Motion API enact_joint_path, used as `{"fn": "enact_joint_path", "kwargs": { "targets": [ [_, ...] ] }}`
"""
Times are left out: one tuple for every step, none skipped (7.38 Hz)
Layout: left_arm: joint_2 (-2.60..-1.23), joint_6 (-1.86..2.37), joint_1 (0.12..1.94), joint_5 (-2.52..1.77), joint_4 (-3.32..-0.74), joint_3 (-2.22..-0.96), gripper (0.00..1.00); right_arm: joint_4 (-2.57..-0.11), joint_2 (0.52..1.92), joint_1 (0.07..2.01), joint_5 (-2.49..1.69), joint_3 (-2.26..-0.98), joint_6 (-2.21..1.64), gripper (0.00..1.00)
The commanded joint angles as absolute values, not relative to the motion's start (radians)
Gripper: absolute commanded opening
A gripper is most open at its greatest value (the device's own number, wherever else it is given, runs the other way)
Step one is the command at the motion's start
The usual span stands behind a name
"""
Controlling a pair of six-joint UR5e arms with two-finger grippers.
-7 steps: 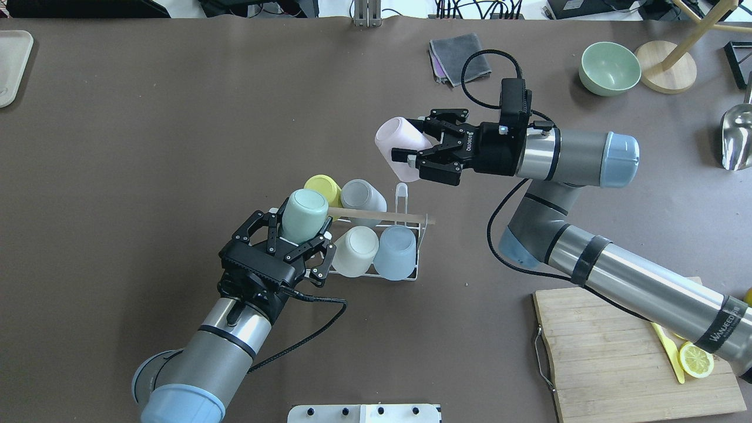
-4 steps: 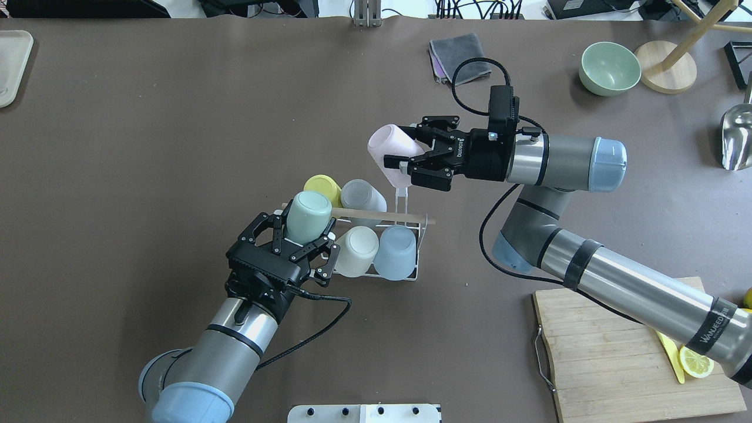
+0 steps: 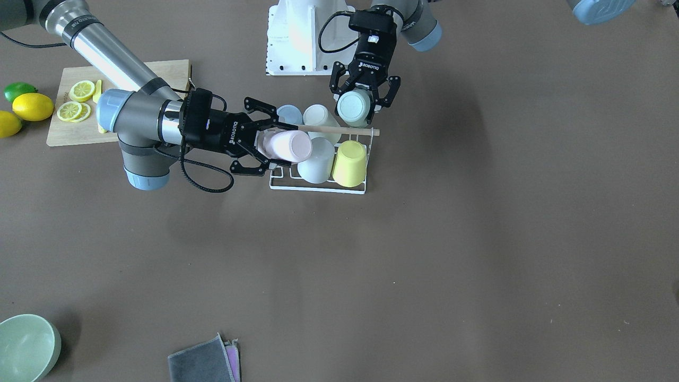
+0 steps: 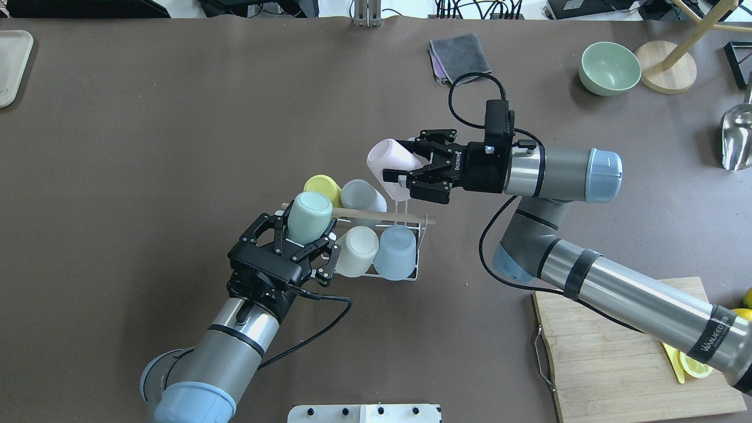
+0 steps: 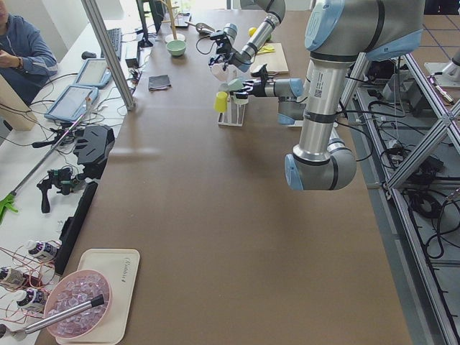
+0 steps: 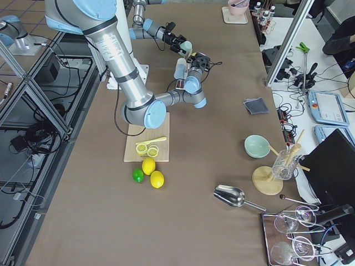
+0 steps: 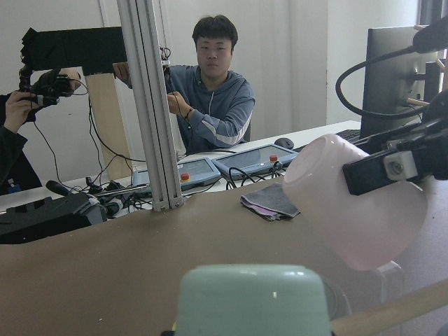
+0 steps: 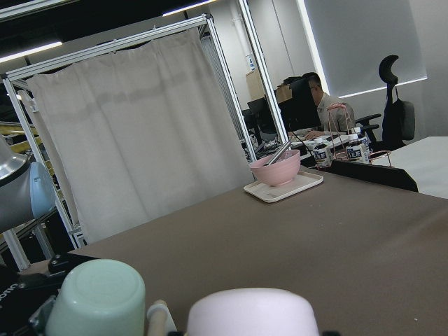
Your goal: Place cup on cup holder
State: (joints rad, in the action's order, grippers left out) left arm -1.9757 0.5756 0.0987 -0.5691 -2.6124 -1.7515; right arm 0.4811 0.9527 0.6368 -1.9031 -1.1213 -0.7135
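The cup holder (image 4: 405, 277) is a white wire rack with a wooden rod (image 4: 382, 216) across its top, also in the front view (image 3: 318, 187). Yellow (image 4: 322, 187), grey (image 4: 361, 195), white (image 4: 355, 249) and blue (image 4: 395, 251) cups sit upside down on it. My left gripper (image 4: 302, 234) is shut on a mint green cup (image 4: 308, 216) at the rack's near left corner. My right gripper (image 4: 406, 167) is shut on a pink cup (image 4: 388, 158), tilted just above the rack's bare far right prong (image 4: 401, 202). The left wrist view shows both cups, mint (image 7: 252, 301) and pink (image 7: 357, 210).
A wooden cutting board (image 4: 623, 358) with lemon slices (image 4: 697, 364) lies at the near right under my right arm. A green bowl (image 4: 609, 67), a wooden stand (image 4: 667, 64), a metal scoop (image 4: 737, 138) and a grey cloth (image 4: 461, 56) are at the far right. A tray (image 4: 12, 64) is far left.
My right gripper has carried the pink cup toward the rack, nearer and a little left, so it now hangs over the far right prong. My left gripper barely moved with the mint cup.
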Motion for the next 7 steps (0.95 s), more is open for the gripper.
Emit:
{"fn": "enact_joint_path", "kwargs": {
  "targets": [
    [-1.976, 0.589, 0.1, -0.569, -2.612, -1.746, 0.31, 0.482, 0.957, 0.635, -1.905, -1.121, -0.712, 0.0],
    [-1.976, 0.589, 0.1, -0.569, -2.612, -1.746, 0.31, 0.482, 0.96, 0.634, -1.908, -1.121, -0.71, 0.0],
    [-1.976, 0.589, 0.1, -0.571, -2.612, -1.744, 0.53, 0.482, 0.965, 0.634, -1.908, -1.121, -0.709, 0.0],
    [-1.976, 0.586, 0.1, -0.569, -2.609, -1.74, 0.98, 0.482, 0.968, 0.632, -1.907, -1.121, -0.683, 0.0],
    [-1.976, 0.587, 0.1, -0.571, -2.608, -1.738, 0.98, 0.483, 0.969, 0.63, -1.907, -1.121, -0.68, 0.0],
    [-1.976, 0.588, 0.1, -0.571, -2.606, -1.736, 0.98, 0.498, 0.973, 0.63, -1.905, -1.121, -0.678, 0.0],
    [-1.974, 0.588, 0.1, -0.571, -2.606, -1.738, 0.98, 0.505, 0.974, 0.63, -1.905, -1.121, -0.678, 0.0]
  ]
}}
